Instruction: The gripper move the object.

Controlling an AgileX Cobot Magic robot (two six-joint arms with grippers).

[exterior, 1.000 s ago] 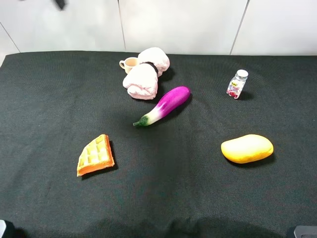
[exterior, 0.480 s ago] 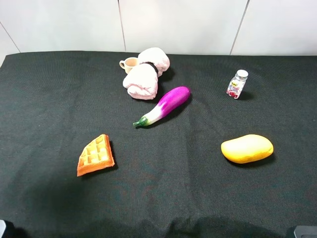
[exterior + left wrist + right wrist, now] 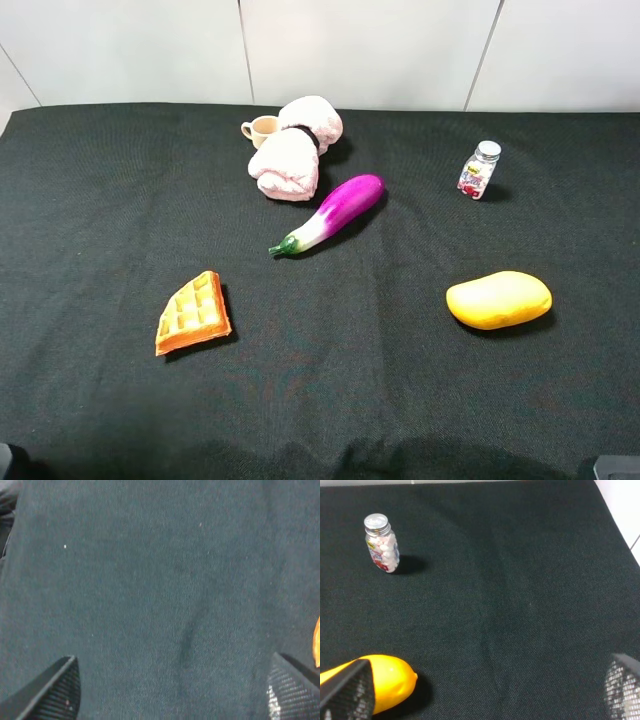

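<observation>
- i see a big black cloth [image 3: 100, 200] over the whole table, and nothing on it is being held.
- the pink towel [image 3: 295, 150] is the thing i have to move. it sits at about 12 o'clock from the middle of the cloth, far from me, near the back edge.
- it looks soft and light, i think. it would squash, not break, and it should not slip much.
- a dark band [image 3: 305, 137] pinches it into two fat lumps. i would grab at that thin waist, or bite down over one lump, because the spread claw can fit there.
- the purple eggplant [image 3: 330, 212] lies just beside the towel, at about 5 o'clock from it, so i must not bump it.
- the yellow mango [image 3: 498, 299] is at 4 o'clock on the cloth, and the waffle [image 3: 192, 314] is at 8 o'clock, both well apart from the towel.
- the little bottle [image 3: 478, 170] stands at 2 o'clock.
- the small cup [image 3: 261, 130] touches the towel at its 9 o'clock side, and part of the cup is hidden behind it.
- my left gripper [image 3: 170, 690] is spread wide over bare cloth, pinching nothing. an orange bit at the edge of its view may be the waffle, i cannot be sure.
- my right gripper [image 3: 485, 690] is spread wide too, with nothing in it.
- in the high view i cannot see either claw, so i cannot tell how far they are from the towel.
</observation>
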